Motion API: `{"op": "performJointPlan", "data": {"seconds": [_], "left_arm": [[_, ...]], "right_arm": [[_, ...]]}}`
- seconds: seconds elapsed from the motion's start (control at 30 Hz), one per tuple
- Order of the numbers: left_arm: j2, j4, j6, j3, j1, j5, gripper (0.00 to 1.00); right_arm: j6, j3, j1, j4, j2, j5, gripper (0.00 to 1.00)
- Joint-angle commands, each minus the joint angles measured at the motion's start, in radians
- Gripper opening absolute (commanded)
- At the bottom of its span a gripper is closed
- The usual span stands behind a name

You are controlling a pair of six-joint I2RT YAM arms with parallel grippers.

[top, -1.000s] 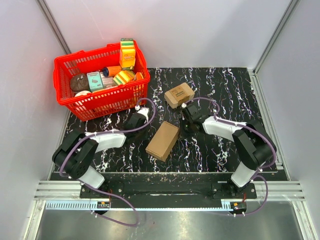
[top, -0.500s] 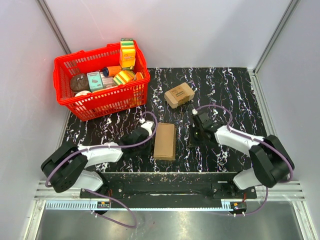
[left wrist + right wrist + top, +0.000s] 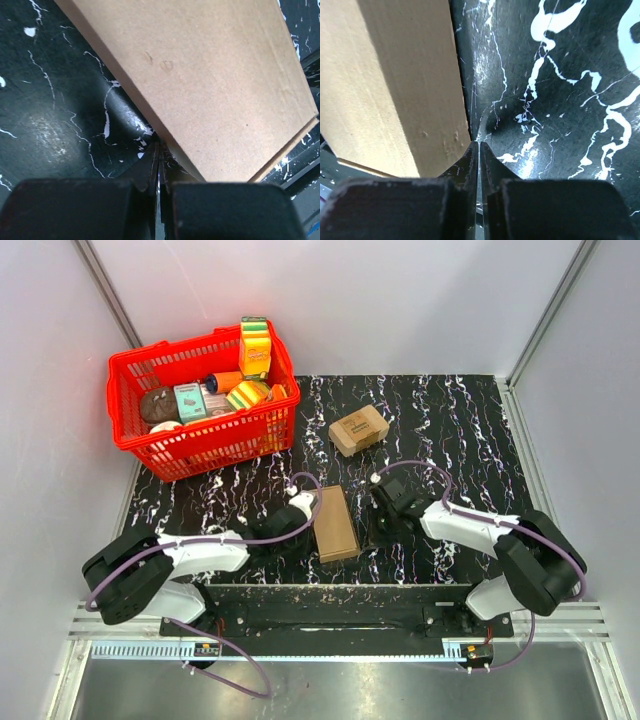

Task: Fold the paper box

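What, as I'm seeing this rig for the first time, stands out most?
A bright red basket of groceries sits at the far left. Near the front edge, the slim brown paper box lies flat between the left end effector and the right end effector, both shut at its long sides. A smaller printed box sits behind it.

Both white-and-black arms stretch inward, forearms low and nearly level. The black two-finger left tool (image 3: 303, 510) points right, its fingers (image 3: 147, 170) pressed together. The matching right tool (image 3: 383, 508) points left, fingers (image 3: 490, 160) likewise closed tip to tip.
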Motion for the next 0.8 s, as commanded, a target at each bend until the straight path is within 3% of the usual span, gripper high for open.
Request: {"op": "performJointPlan", "data": {"seconds": [0.0, 0.77], "left_arm": [[-0.011, 0.000, -0.036, 0.007, -0.036, -0.024, 0.00], [0.041, -0.002, -0.096, 0.078, -0.152, -0.051, 0.00]], "right_arm": [[0.022, -0.006, 0.030, 0.037, 0.022, 0.030, 0.08], [0.052, 0.017, 0.079, 0.057, 0.045, -0.034, 0.08]]}}
